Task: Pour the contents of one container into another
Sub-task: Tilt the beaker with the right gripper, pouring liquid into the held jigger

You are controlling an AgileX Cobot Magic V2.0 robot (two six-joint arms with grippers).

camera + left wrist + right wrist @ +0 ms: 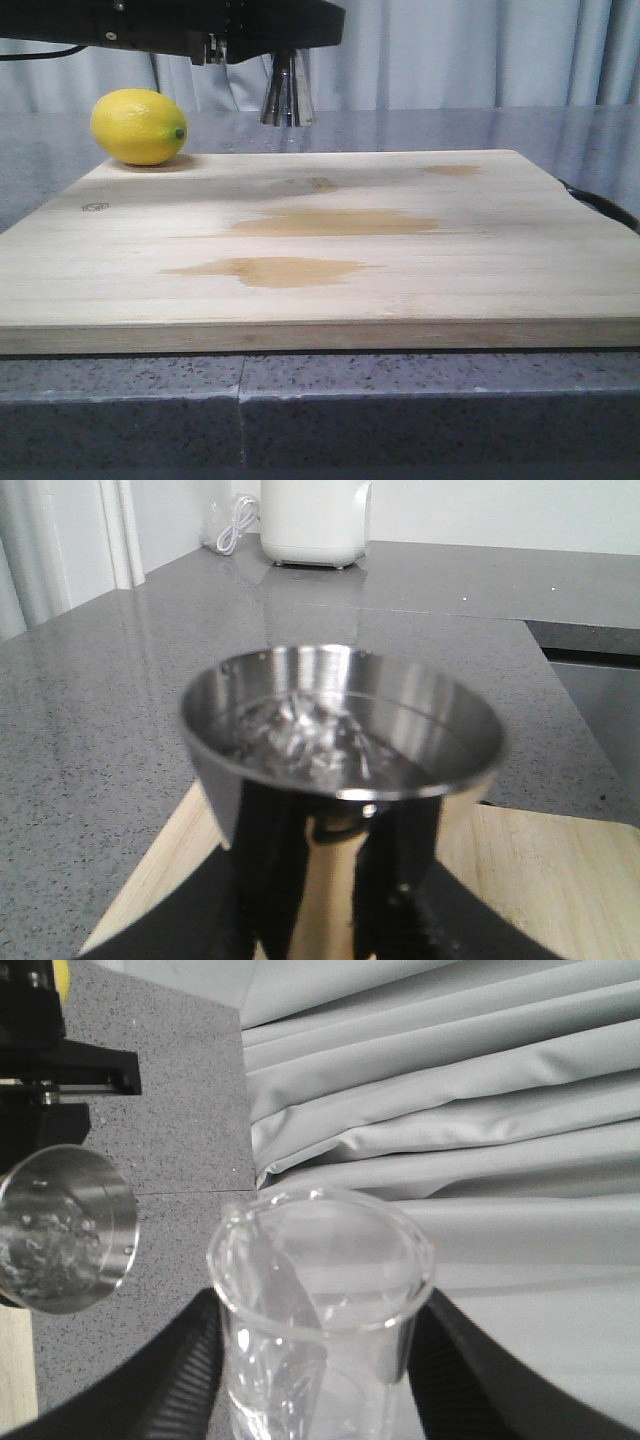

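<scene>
Both arms holding their vessels aloft.
I'm seeing my left gripper [320, 900] pinching the jigger [340, 730], liquid inside; my right gripper [320, 1370] pinching the beaker [320, 1290], jigger at its nine o'clock.

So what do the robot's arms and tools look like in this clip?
All black. The front view shows only the left arm: a boxy black body with small silvery fittings on its underside and a thin black cable trailing off it. In both wrist views, the left tool and right tool have broad matte-black fingers; the right's inner faces look ribbed.
</scene>
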